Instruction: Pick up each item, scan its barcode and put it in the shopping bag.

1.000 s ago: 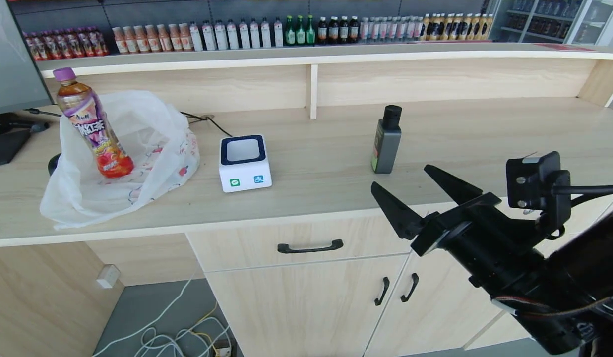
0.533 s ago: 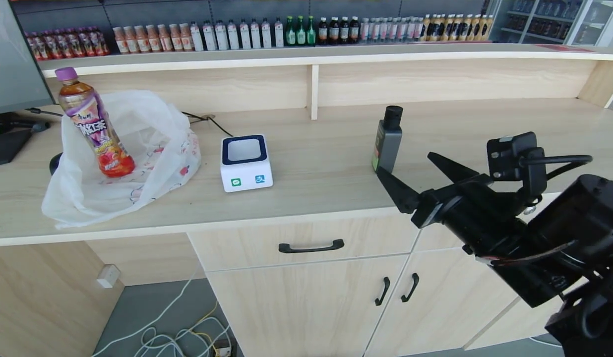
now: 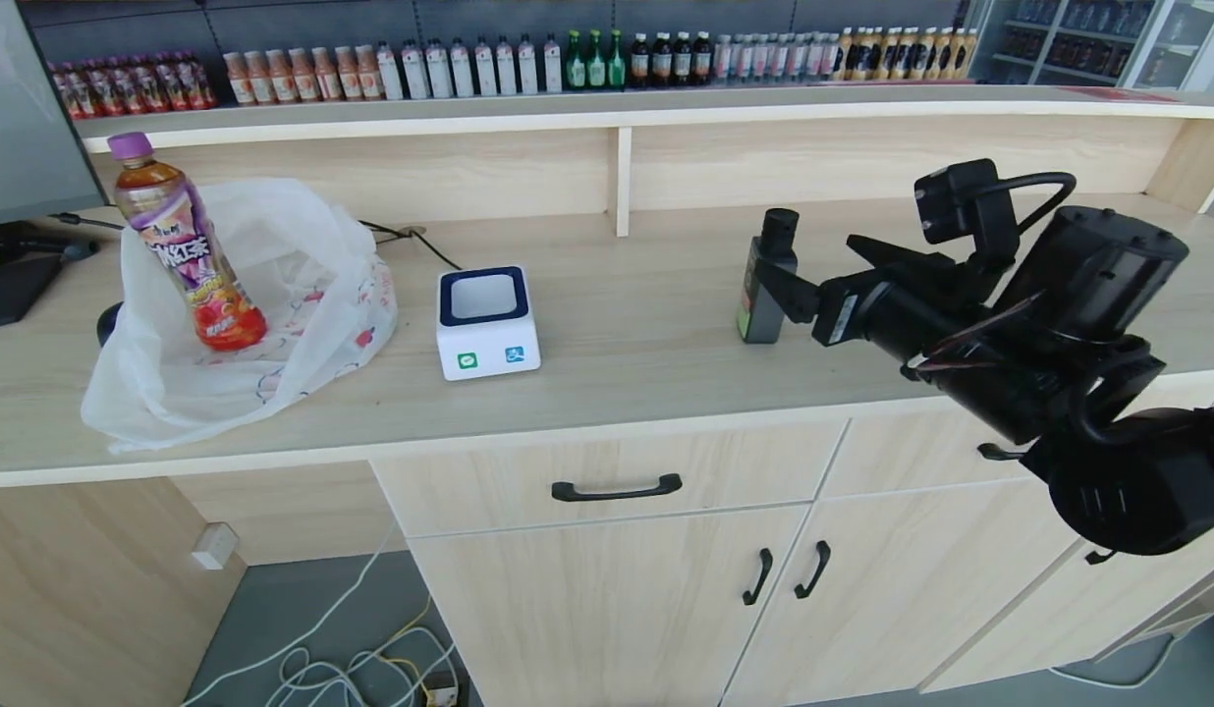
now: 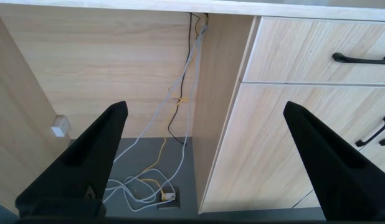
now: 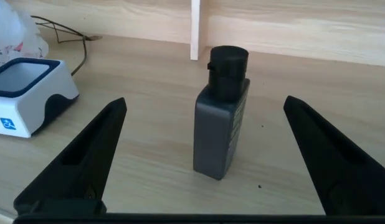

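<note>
A grey bottle (image 3: 767, 285) with a black cap stands upright on the wooden counter (image 3: 646, 324), right of centre. My right gripper (image 3: 811, 263) is open just in front of it; in the right wrist view the grey bottle (image 5: 222, 134) stands a little beyond the right gripper (image 5: 205, 102), untouched. A white scanner (image 3: 486, 322) with a dark blue rim sits mid-counter. At the left, the translucent shopping bag (image 3: 312, 265) holds an upright tea bottle (image 3: 187, 250) with a purple cap. My left gripper (image 4: 205, 106) is open, down in front of the cabinet.
A raised back shelf (image 3: 607, 103) carries a row of drink bottles, with a thin divider (image 3: 622, 182) behind the scanner. A monitor (image 3: 23, 108) stands at the far left. Below the counter are a drawer handle (image 3: 617, 488) and loose floor cables (image 3: 352, 668).
My right arm has risen slightly and moved forward and left to the grey bottle, gripper still open. Bag, tea bottle and scanner have not moved.
</note>
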Tool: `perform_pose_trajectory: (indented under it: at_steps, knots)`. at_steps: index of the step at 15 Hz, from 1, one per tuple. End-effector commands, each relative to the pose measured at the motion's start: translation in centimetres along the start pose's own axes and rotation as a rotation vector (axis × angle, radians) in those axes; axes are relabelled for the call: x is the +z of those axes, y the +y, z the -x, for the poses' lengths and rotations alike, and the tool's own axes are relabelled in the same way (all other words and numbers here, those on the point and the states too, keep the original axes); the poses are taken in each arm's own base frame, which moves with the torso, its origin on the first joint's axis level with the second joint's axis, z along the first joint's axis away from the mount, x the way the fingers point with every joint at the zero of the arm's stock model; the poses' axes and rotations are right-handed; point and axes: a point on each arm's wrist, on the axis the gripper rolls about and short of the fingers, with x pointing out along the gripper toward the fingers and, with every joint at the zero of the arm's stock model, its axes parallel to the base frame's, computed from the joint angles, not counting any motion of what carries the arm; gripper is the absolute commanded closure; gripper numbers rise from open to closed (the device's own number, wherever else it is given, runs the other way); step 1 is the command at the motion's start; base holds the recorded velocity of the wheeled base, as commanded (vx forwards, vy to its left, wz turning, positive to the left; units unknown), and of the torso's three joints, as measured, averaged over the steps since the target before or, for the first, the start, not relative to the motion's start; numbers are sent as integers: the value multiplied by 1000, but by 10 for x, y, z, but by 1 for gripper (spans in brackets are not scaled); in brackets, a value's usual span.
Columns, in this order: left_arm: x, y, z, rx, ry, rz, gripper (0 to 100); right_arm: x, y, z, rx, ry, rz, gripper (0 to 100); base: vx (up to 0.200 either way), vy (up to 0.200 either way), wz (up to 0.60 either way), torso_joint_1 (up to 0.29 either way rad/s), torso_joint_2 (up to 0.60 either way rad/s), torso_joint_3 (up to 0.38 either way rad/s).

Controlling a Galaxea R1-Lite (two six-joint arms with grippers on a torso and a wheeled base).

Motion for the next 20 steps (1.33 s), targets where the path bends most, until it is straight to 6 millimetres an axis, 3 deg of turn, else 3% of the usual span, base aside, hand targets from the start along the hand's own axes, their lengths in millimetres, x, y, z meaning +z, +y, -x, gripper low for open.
perform_pose_trajectory:
  at_steps: [1,4,7,20]
  knots:
    - [0,0,0,0,-1,0,0,2,-1,-22,0,7,10,0,0,0,0,0,0,0]
    - [0,0,0,0,-1,0,0,6,-5,-46,-7,3,11,0,0,0,0,0,0,0]
    - [0,0,0,0,-1,0,0,-7,-12,-64,-26,8,12,0,0,0,0,0,0,0]
    - [0,0,0,0,-1,0,0,-35,-10,-83,-79,43,-51,0,0,0,0,0,0,0]
